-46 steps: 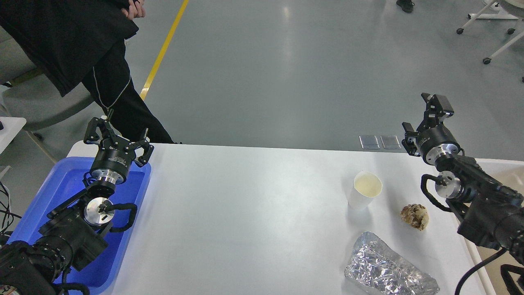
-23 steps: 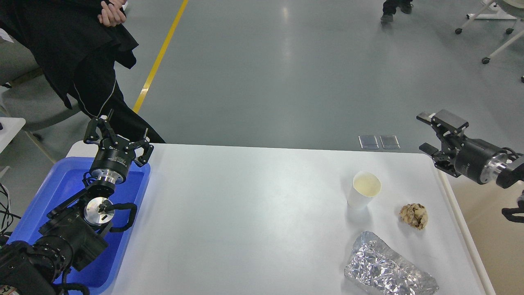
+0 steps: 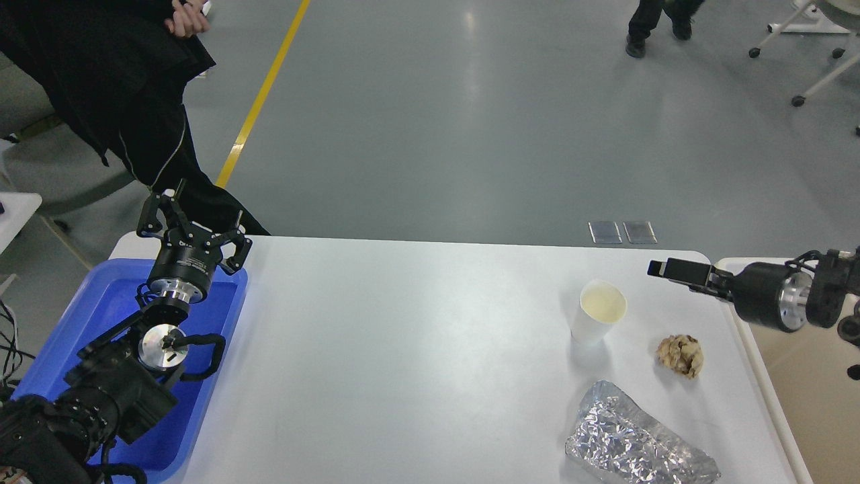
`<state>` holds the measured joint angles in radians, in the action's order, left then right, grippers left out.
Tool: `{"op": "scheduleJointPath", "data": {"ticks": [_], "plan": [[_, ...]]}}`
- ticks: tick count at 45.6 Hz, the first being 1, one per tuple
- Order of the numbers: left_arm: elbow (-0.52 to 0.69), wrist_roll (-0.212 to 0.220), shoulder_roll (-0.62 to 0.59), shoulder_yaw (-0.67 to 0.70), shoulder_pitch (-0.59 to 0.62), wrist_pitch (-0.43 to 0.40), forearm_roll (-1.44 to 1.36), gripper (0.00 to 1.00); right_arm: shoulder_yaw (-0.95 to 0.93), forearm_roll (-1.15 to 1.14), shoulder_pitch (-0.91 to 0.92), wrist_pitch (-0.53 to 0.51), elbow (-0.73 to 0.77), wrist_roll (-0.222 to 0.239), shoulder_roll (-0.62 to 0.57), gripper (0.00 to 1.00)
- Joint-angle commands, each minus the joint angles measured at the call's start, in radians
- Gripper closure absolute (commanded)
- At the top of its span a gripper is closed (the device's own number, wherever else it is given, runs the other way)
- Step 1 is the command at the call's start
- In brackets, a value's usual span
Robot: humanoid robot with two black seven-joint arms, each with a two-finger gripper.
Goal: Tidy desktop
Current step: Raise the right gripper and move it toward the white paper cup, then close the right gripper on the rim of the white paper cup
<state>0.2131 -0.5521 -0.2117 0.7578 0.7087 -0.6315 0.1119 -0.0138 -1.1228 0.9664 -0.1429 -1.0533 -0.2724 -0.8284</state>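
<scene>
The white desktop [image 3: 416, 349] fills the middle of the head view. On its right part stand a white paper cup [image 3: 598, 312], a crumpled brown paper ball [image 3: 680, 355] and a crumpled foil wrap [image 3: 638, 447]. My left gripper [image 3: 191, 225] is open and empty above the far end of the blue tray [image 3: 87, 316]. My right gripper [image 3: 672, 270] comes in from the right edge, sloping down, pointing left, a little right of and beyond the cup. It is seen side-on, so its fingers cannot be told apart.
A beige bin [image 3: 806, 390] stands beside the desktop's right edge. A person in black [image 3: 134, 101] stands close behind the desktop's far left corner. Another person's feet [image 3: 655, 27] and a wheeled stand [image 3: 816, 40] are on the floor far back.
My right arm has swung down and out to the right, and its gripper has turned from pointing up to pointing left, higher than the cup. The left arm has not moved.
</scene>
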Motion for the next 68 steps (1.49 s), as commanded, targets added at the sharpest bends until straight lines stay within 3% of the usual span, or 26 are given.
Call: {"op": "scheduleJointPath", "data": {"ticks": [1, 17, 24, 53, 55, 57, 62, 68], "plan": [[0.000, 0.000, 0.000, 0.000, 0.000, 0.001, 0.000, 0.00, 0.126, -0.054, 0.072, 0.006, 0.148, 0.041, 0.155, 0.00], [0.000, 0.000, 0.000, 0.000, 0.000, -0.001, 0.000, 0.00, 0.193, -0.055, 0.048, 0.059, 0.297, 0.048, 0.238, 0.00], [0.000, 0.000, 0.000, 0.000, 0.000, -0.001, 0.000, 0.00, 0.178, -0.051, 0.038, 0.060, 0.302, 0.048, 0.293, 0.00], [0.000, 0.000, 0.000, 0.000, 0.000, -0.001, 0.000, 0.00, 0.192, -0.051, 0.003, 0.092, 0.355, 0.039, 0.331, 0.02], [0.000, 0.000, 0.000, 0.000, 0.000, -0.001, 0.000, 0.00, 0.192, -0.051, 0.003, 0.092, 0.355, 0.039, 0.331, 0.06], [0.000, 0.000, 0.000, 0.000, 0.000, -0.001, 0.000, 0.00, 0.192, -0.051, 0.002, 0.091, 0.355, 0.039, 0.333, 0.19], [0.000, 0.000, 0.000, 0.000, 0.000, -0.001, 0.000, 0.00, 0.193, -0.051, -0.001, 0.091, 0.357, 0.039, 0.342, 0.40], [0.000, 0.000, 0.000, 0.000, 0.000, -0.001, 0.000, 0.00, 0.193, -0.051, -0.003, 0.091, 0.368, 0.038, 0.371, 0.46]]}}
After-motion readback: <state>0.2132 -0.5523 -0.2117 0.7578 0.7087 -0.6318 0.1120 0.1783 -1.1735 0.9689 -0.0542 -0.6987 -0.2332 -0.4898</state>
